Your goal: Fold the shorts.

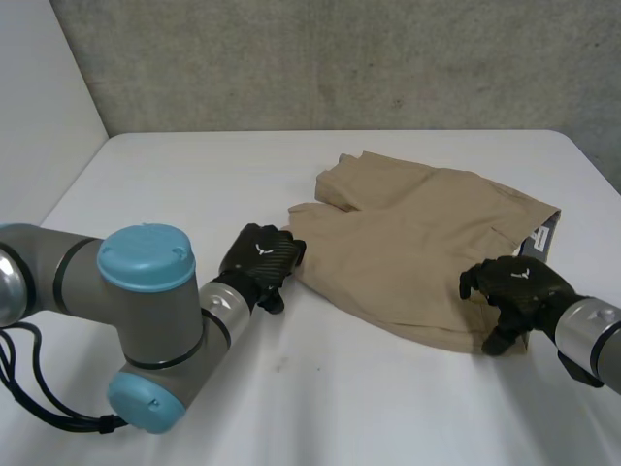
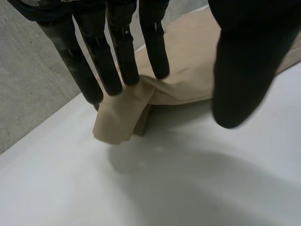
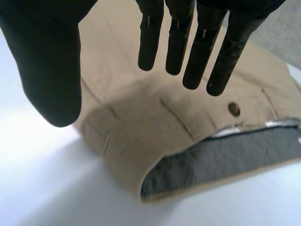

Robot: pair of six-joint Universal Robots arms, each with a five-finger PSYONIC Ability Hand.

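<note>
Nothing readable here; the white marks on the dark tag (image 1: 539,239) at the waistband of the shorts (image 1: 417,252) are too small.

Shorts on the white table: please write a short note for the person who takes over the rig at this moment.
Left hand: open, straight fingers at a leg hem of the shorts, thumb clear of the cloth.
Right hand: open, over the waist end near the button, holding nothing.
Shorts: spread on the table, legs toward the left hand, waist toward the right hand.
Done: no finished fold that I can see.
Left: grasp the cloth and fold it.
</note>
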